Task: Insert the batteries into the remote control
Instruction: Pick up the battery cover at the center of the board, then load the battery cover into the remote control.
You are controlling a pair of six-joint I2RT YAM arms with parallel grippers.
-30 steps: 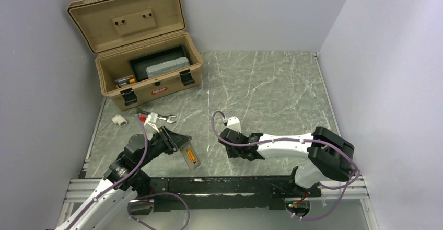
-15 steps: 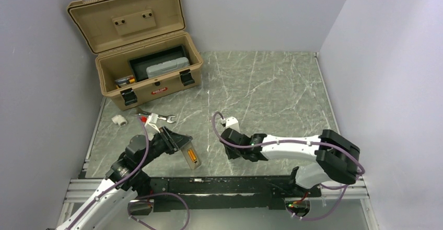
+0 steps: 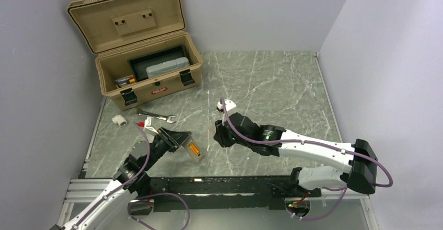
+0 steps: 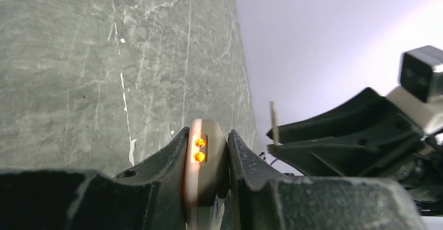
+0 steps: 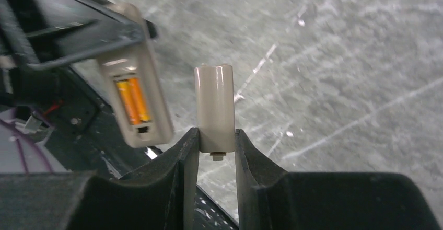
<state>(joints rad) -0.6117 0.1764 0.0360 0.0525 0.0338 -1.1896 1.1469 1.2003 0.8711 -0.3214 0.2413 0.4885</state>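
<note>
The left end effector (image 4: 207, 134) is squeezed shut on the remote control (image 4: 203, 159), pinching its front and back faces. It seems to hold it up off the table (image 3: 271, 83). The right end effector (image 5: 217, 134) is closed on a small pale lid (image 5: 214, 104), with one finger on each long side, and the lid sticks straight out past the tips. In the right wrist view the remote sits at 10 o'clock from the lid, close by but not touching. Its greyish back faces the camera, and two orange batteries (image 5: 133, 102) lie side by side in the open hollow. In the top view the remote is near the front edge of the table, and the right end effector is just beside it at 3 o'clock. I think the remote is light and hard, made of smooth plastic, so it could slip or twist if pushed. The long sides look like the best place to hold it. The batteries are tiny and round, so they might roll or pop out if bumped. The lid looks thin and could bend or snap. A tan tool box (image 3: 141, 47) stands open far off at 11 o'clock.
</note>
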